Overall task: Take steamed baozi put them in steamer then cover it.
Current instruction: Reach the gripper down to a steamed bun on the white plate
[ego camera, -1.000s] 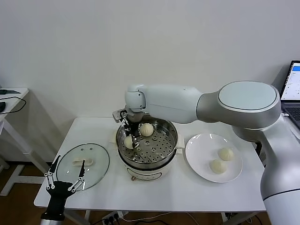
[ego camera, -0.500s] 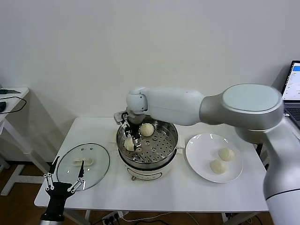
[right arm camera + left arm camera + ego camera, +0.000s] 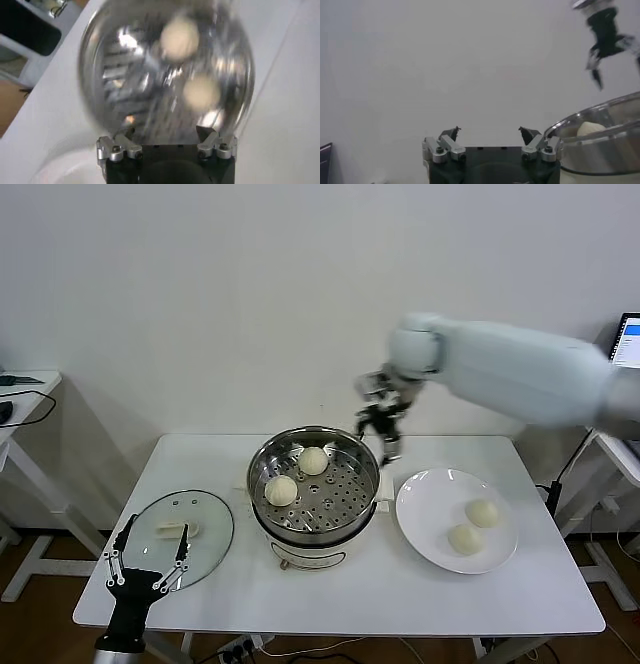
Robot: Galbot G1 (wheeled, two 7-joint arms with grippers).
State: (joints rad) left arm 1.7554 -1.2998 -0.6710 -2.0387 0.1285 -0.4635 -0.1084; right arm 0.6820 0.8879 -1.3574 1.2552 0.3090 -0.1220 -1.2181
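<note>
Two steamed baozi (image 3: 297, 475) are seen lying on the perforated tray inside the steamer (image 3: 314, 529), and two more (image 3: 474, 526) are left on the white plate (image 3: 425, 514) just beside the steamer on its right, so the loading is judged half done. The right gripper (image 3: 385, 422) is held above the steamer's right rim with its jaws spread wide and nothing carried. The cover (image 3: 180, 534) is found flat on the table to the steamer's left, not yet placed, with the left gripper (image 3: 150, 562) parked wide and empty at its near edge.
</note>
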